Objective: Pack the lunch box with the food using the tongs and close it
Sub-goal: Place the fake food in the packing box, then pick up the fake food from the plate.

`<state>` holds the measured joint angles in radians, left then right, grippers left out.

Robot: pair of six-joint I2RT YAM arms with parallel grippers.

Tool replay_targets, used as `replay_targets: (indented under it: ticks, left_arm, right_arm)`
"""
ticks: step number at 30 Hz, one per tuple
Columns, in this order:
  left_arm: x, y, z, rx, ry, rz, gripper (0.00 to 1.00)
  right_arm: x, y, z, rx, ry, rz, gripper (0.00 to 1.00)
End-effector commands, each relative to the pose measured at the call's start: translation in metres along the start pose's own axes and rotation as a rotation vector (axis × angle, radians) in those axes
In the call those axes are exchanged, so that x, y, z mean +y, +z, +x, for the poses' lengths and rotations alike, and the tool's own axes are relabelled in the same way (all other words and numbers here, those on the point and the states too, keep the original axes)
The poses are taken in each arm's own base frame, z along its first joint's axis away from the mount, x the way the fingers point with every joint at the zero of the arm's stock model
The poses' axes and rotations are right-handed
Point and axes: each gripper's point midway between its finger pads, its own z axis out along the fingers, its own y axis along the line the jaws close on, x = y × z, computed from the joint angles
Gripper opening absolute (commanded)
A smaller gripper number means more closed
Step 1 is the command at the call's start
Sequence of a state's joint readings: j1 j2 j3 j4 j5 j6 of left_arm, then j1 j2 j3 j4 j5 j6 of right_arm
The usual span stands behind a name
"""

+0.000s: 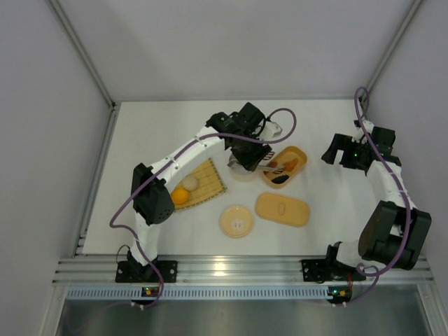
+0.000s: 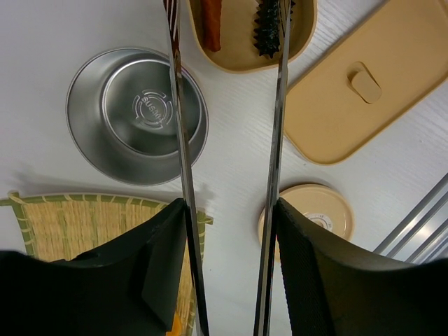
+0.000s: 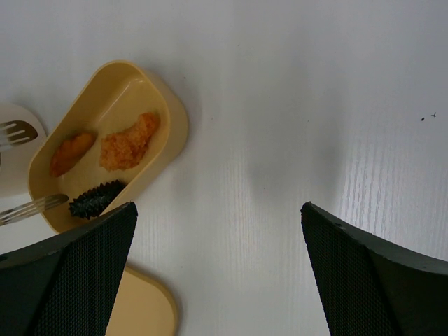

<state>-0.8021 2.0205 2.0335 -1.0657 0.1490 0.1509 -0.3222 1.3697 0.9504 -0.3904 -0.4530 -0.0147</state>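
My left gripper (image 2: 229, 210) (image 1: 246, 150) is half open on the tongs (image 2: 180, 126), one silver arm pressed against each finger. The tong tips (image 3: 31, 206) reach into the open tan lunch box (image 1: 297, 157) (image 2: 245, 64). Three pieces of food lie in the box: an orange-tan piece (image 3: 129, 143), a reddish-orange piece (image 3: 72, 152) and a dark spiky oval (image 3: 96, 199). An orange ball (image 1: 180, 197) and a white ball (image 1: 190, 182) sit on the bamboo mat (image 1: 210, 178). The flat lid (image 1: 282, 209) (image 2: 364, 91) lies beside the box. My right gripper (image 3: 218, 210) (image 1: 343, 150) hangs open over bare table.
A steel bowl (image 2: 136, 115) stands between the mat (image 2: 70, 224) and the lunch box. A round tan disc (image 1: 236, 220) (image 2: 315, 213) lies near the lid. Grey walls enclose the table, and a rail (image 1: 231, 269) runs along the near edge.
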Motion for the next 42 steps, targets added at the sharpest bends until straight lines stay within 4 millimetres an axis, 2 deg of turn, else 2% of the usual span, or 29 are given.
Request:
replay_targets:
  ticks: [1, 3, 5, 6, 7, 9, 10, 11, 12, 13, 14, 15, 17, 19, 21, 22, 23, 25, 26, 28, 31, 37, 42]
  left_arm:
    - [-0.001, -0.014, -0.029, -0.105, 0.011, -0.005, 0.57]
    - [-0.003, -0.018, -0.031, -0.114, 0.016, 0.005, 0.56]
    - [0.000, -0.032, -0.038, -0.158, 0.015, 0.002, 0.55]
    - [-0.003, -0.041, -0.041, -0.184, 0.017, 0.029, 0.53]
    - [0.003, -0.059, -0.045, -0.223, 0.008, 0.030, 0.52]
    - [0.006, -0.075, -0.041, -0.246, -0.003, 0.067, 0.49]
    - [0.007, -0.093, -0.039, -0.273, -0.007, 0.073, 0.47]
    - [0.022, -0.101, -0.031, -0.271, -0.030, 0.063, 0.47]
    - [0.025, -0.103, -0.019, -0.256, -0.044, 0.079, 0.46]
    - [0.039, -0.122, -0.010, -0.279, -0.070, 0.059, 0.45]
    - [0.044, -0.127, 0.002, -0.263, -0.074, 0.060, 0.46]
    - [0.058, -0.140, 0.019, -0.270, -0.115, 0.048, 0.46]
    - [0.073, -0.150, 0.041, -0.256, -0.123, 0.026, 0.45]
    - [0.088, -0.163, 0.076, -0.217, -0.169, -0.009, 0.45]
    - [0.093, -0.169, 0.098, -0.192, -0.162, -0.028, 0.45]
    - [0.094, -0.179, 0.112, -0.182, -0.180, -0.048, 0.45]
    - [0.094, -0.176, 0.127, -0.148, -0.178, -0.047, 0.45]
    - [0.098, -0.184, 0.151, -0.117, -0.193, -0.072, 0.45]
    - [0.099, -0.180, 0.165, -0.084, -0.215, -0.075, 0.46]
    - [0.108, -0.185, 0.187, -0.063, -0.256, -0.110, 0.47]
    - [0.110, -0.184, 0.212, -0.038, -0.307, -0.108, 0.48]
    - [0.101, -0.170, 0.243, 0.041, -0.314, -0.103, 0.48]
    - [0.100, -0.162, 0.252, 0.060, -0.310, -0.095, 0.49]
  right_arm:
    - [-0.003, -0.006, -0.022, -0.052, -0.018, 0.010, 0.99]
    - [-0.003, -0.006, -0.022, -0.053, -0.019, 0.011, 0.99]
    - [-0.003, -0.007, -0.023, -0.056, -0.022, 0.013, 0.99]
    - [-0.003, -0.007, -0.023, -0.055, -0.020, 0.013, 1.00]
    - [-0.003, -0.007, -0.023, -0.055, -0.021, 0.011, 0.99]
    - [-0.003, -0.006, -0.023, -0.056, -0.022, 0.010, 0.99]
    - [-0.003, -0.006, -0.023, -0.055, -0.021, 0.010, 0.99]
    - [-0.003, -0.006, -0.022, -0.054, -0.018, 0.008, 1.00]
    - [-0.002, -0.006, -0.022, -0.054, -0.019, 0.005, 0.99]
    - [-0.002, -0.007, -0.023, -0.055, -0.020, 0.004, 0.99]
    - [-0.001, -0.007, -0.023, -0.055, -0.020, 0.002, 0.99]
    - [-0.001, -0.006, -0.023, -0.056, -0.021, 0.000, 0.99]
    - [0.000, -0.007, -0.023, -0.056, -0.019, -0.007, 1.00]
    - [0.001, -0.007, -0.024, -0.059, -0.019, -0.010, 0.99]
    - [0.002, -0.006, -0.023, -0.056, -0.017, -0.016, 0.99]
    - [0.002, -0.006, -0.023, -0.056, -0.017, -0.015, 0.99]
    - [0.002, -0.006, -0.023, -0.055, -0.014, -0.018, 0.99]
    - [0.002, -0.006, -0.024, -0.058, -0.016, -0.018, 0.99]
    - [0.002, -0.006, -0.023, -0.058, -0.016, -0.018, 0.99]
    - [0.002, -0.006, -0.024, -0.059, -0.016, -0.020, 0.99]
    - [0.002, -0.006, -0.024, -0.059, -0.017, -0.020, 0.99]
    - [0.003, -0.006, -0.023, -0.058, -0.016, -0.023, 0.99]
    - [0.004, -0.007, -0.024, -0.061, -0.016, -0.024, 0.99]
